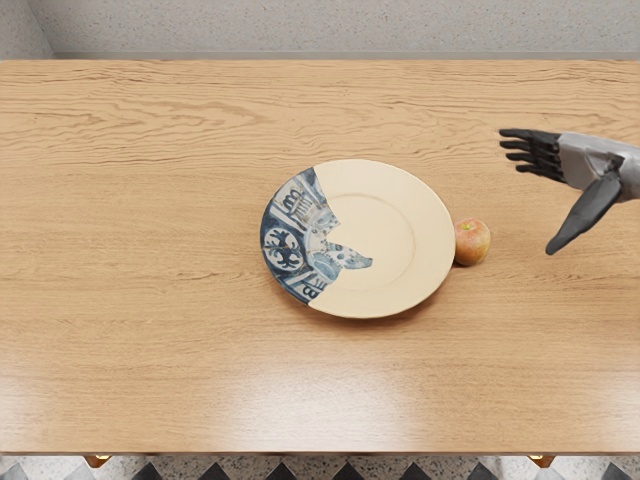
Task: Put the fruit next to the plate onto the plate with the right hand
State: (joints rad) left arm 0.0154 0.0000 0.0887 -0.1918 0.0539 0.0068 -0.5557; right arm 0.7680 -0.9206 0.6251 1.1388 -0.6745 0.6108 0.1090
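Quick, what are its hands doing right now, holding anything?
Right hand: open, fingers spread, holding nothing, apart from the apple beside the plate.
Left hand: not in view.

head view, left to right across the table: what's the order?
Round cream plate with a blue patterned section on its left side → small red-yellow apple, right against the plate's right rim → right hand, dark fingers spread, holding nothing, apart from the apple.

Bright, even light, sharp throughout (soft sheen on the table [300,405]).
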